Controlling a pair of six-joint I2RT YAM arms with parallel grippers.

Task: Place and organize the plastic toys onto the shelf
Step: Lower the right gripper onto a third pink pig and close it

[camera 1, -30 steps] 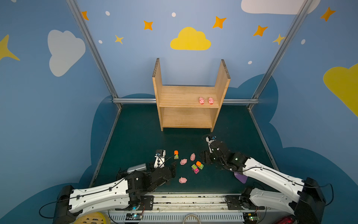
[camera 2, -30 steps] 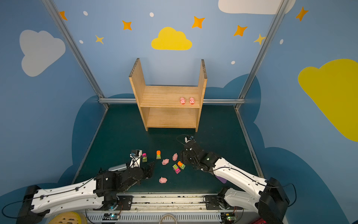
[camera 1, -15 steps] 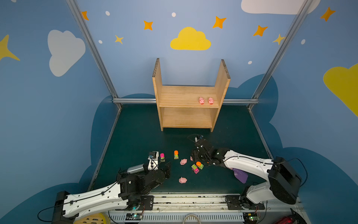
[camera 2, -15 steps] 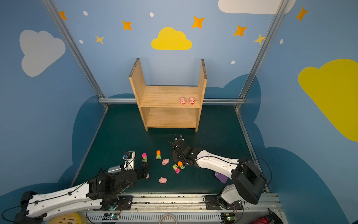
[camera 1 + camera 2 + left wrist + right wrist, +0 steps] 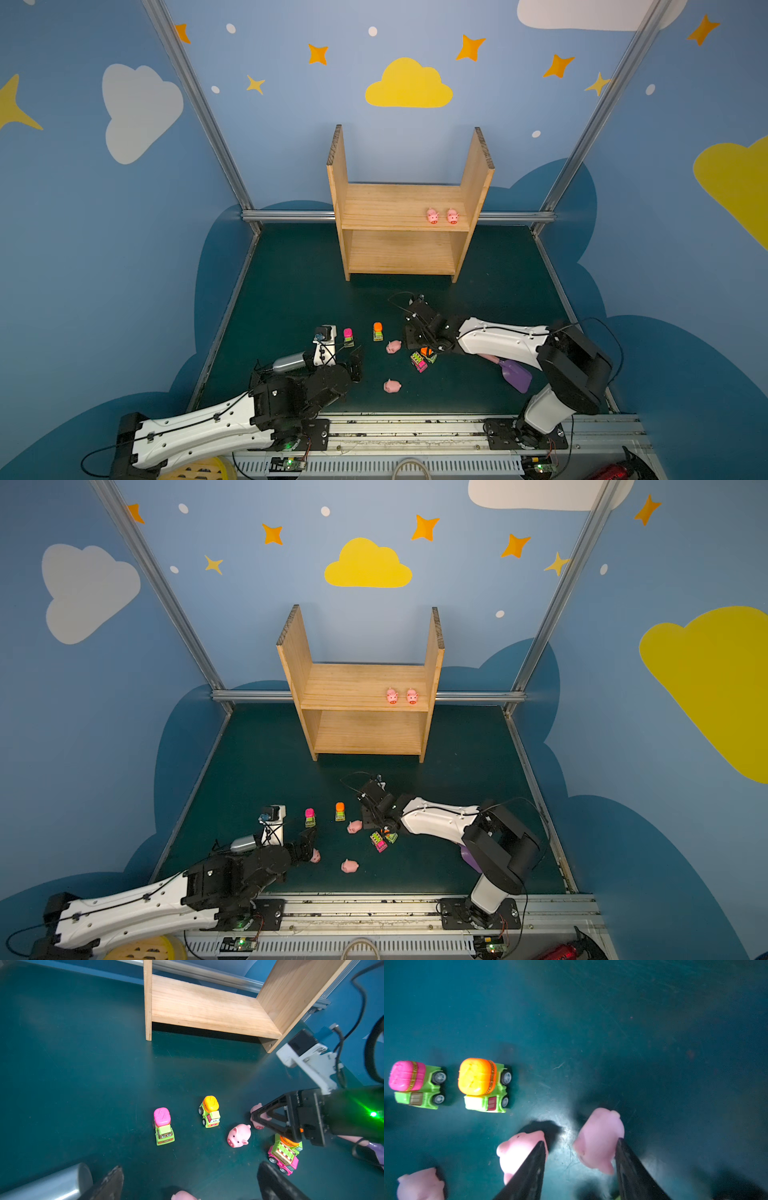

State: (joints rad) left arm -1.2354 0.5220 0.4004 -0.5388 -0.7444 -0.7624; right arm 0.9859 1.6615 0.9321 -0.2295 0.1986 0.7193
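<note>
The pine shelf [image 5: 386,199] [image 5: 353,679] stands at the centre of both top views, at the back of the dark green bench [image 5: 291,291]. On its upper board, close to the right panel, the first shelf pig [image 5: 432,216] and the second shelf pig [image 5: 452,216] stand side by side, snouts forward. The lower board is bare.

The other toys lie at lower centre. The pink-topped truck [image 5: 348,336] [image 5: 415,1084] and the orange-topped truck [image 5: 377,331] [image 5: 483,1084] stand upright, near each other but apart. Just right of them is the middle pig [image 5: 393,346] [image 5: 239,1135], and below it the lone pig [image 5: 392,386]. The pink and green truck [image 5: 419,361] [image 5: 282,1155] sits right against an orange-domed vehicle [image 5: 426,353].

The right tool [image 5: 579,1145] points down at the bench with its fingers parted. The pig in the gap [image 5: 600,1140] touches one finger and is clear of the other, so it is not gripped.

The left tool [image 5: 190,1167] is spread wide and holds nothing. An edge pig [image 5: 315,856] [image 5: 182,1195] lies at its fingers. A silver cylinder [image 5: 289,361] lies just beside it. A purple scoop [image 5: 515,374] shows under the right arm.
</note>
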